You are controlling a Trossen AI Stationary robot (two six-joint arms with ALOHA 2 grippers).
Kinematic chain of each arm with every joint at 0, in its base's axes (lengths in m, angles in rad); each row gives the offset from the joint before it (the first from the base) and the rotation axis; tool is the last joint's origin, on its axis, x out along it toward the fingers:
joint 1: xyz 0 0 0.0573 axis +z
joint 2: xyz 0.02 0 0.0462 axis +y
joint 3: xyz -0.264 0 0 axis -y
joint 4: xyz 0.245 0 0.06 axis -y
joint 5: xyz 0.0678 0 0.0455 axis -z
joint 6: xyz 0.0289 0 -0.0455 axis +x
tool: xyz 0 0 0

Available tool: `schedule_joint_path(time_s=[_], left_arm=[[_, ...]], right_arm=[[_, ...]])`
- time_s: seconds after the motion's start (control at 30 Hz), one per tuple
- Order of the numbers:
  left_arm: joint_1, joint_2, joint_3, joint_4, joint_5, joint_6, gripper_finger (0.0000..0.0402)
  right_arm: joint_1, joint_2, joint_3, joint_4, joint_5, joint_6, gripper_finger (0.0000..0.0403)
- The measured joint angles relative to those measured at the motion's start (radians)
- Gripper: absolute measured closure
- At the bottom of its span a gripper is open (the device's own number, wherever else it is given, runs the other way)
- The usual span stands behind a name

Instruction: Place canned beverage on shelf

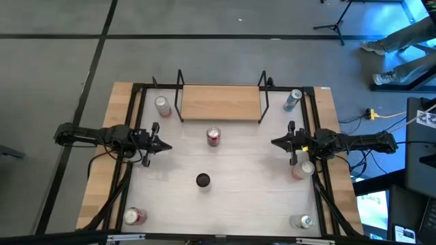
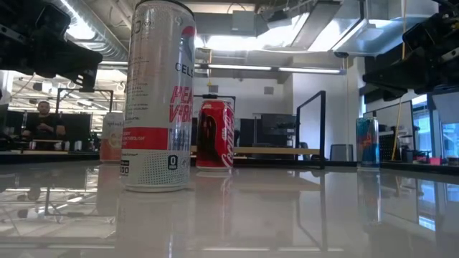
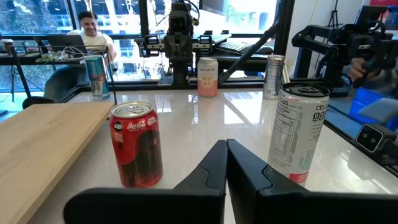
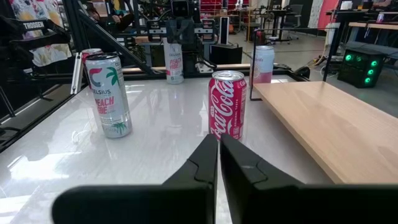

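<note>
Red cola can (image 1: 214,137) stands upright on table (image 1: 245,184), just in front of shelf (image 1: 221,103), not on board yet. Shelf bare, so can placed close for short lift. My left gripper (image 1: 163,145) and right gripper (image 1: 276,142) hover at either side of table, both pinched closed, holding nothing. Tall white can (image 1: 203,180) stands mid-table, nearer me, apart from red one.

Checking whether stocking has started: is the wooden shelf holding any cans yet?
No, it is empty. The shelf shows a bare board from above, and the red cola can stands upright on the table in front of it.
</note>
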Motion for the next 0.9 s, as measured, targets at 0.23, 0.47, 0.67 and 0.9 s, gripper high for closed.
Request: schedule_joint_path(time_s=[0.23, 0.47, 0.67, 0.9], left_arm=[[0.000, 0.000, -0.001, 0.053, -0.027, 0.050, 0.0400], [0.000, 0.000, -0.001, 0.192, -0.029, 0.066, 0.0400], [0.000, 0.000, -0.001, 0.309, -0.078, 0.157, 0.0400], [0.021, 0.000, 0.000, 0.492, -0.206, 0.295, 0.0400]], right_arm=[[0.000, 0.000, -0.002, 0.016, -0.002, 0.042, 0.0384], [0.000, 0.001, -0.003, 0.075, 0.032, 0.070, 0.0384], [0.000, 0.008, -0.002, 0.144, 0.187, 0.068, 0.0384], [0.000, 0.062, 0.028, 0.212, 0.298, 0.044, 0.0364]])
